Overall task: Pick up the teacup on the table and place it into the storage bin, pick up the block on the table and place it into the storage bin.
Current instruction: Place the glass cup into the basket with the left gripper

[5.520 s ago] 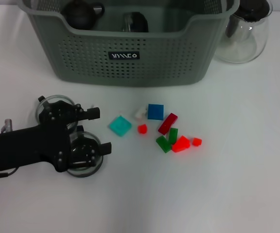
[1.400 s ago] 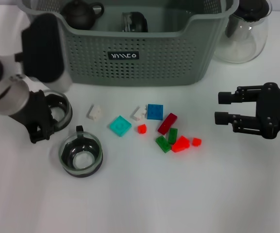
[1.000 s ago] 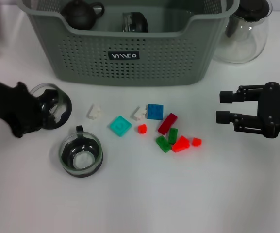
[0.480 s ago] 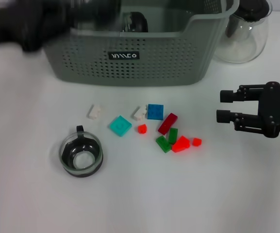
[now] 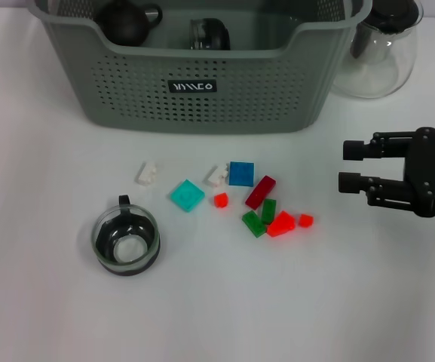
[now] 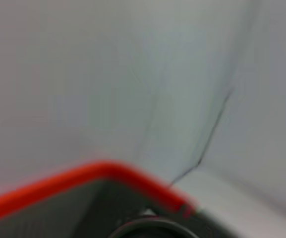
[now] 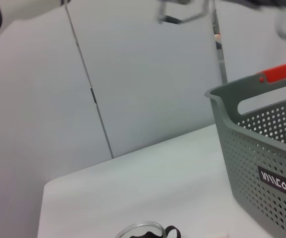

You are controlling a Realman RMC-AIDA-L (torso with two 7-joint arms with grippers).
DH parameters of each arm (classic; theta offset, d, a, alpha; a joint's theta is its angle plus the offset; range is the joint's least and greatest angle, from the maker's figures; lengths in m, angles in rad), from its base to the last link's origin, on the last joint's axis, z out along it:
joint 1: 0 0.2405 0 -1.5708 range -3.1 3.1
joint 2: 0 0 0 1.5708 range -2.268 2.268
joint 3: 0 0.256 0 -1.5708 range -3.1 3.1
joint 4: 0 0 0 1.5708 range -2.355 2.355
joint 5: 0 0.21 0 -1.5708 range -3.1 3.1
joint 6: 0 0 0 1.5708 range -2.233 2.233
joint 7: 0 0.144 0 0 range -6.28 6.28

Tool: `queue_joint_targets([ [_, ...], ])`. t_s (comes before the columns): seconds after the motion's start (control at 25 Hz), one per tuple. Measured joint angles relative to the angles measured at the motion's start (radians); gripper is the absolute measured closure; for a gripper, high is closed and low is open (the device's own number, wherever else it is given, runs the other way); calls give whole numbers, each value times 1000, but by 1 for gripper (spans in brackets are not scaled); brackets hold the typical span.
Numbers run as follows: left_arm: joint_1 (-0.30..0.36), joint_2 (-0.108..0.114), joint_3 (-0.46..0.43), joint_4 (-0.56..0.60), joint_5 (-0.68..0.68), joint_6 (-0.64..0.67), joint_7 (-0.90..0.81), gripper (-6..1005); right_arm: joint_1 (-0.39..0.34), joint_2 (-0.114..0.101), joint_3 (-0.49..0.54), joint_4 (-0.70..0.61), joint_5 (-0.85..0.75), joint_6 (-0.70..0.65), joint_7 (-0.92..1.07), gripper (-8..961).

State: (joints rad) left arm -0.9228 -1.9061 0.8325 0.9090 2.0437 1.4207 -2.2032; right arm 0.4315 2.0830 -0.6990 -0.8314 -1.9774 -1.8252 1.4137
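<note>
Stylised white lettering on the storage bin's (image 5: 202,68) black label (image 5: 192,87), not clearly legible

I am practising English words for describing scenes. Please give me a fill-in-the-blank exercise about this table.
1. The round glass teacup with a black handle stands on the white ____.
2. The square blue block lies in front of the grey-green perforated plastic ____.
3. The black right gripper hovers with its fingers ____.
4. The clear glass jug stands ____ the bin.

Missing words: table; bin; open; beside

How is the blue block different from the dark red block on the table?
The blue block is square and lies flat, nearer the storage bin. The dark red block is long and narrow, lies at a slant, and sits closer to the green pieces. Both rest loose on the white table.
</note>
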Motion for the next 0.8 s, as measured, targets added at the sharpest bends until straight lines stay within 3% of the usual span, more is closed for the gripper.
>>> queue_joint_targets([
  [0.12, -107, -7, 61, -119, 168, -122, -65, 957, 0, 1, 0, 0, 0, 0, 0, 420],
  [0.24, -188, -35, 140, -224, 342, -259, -133, 957, 0, 2, 0, 0, 0, -5, 0, 420],
  [0.4, -273, -88, 221, -336, 555, -387, -217, 957, 0, 3, 0, 0, 0, -10, -1, 420],
  [0.6, -307, -161, 241, -380, 730, -468, -256, 928, 2, 3, -1, 0, 0, -9, -1, 420],
  [0.68, -308, -176, 241, -381, 758, -485, -269, 909, 3, 3, -1, 0, -2, -9, -1, 420],
  [0.8, -308, -178, 242, -385, 769, -491, -280, 880, 3, 3, -1, 0, -2, -11, -1, 421],
])
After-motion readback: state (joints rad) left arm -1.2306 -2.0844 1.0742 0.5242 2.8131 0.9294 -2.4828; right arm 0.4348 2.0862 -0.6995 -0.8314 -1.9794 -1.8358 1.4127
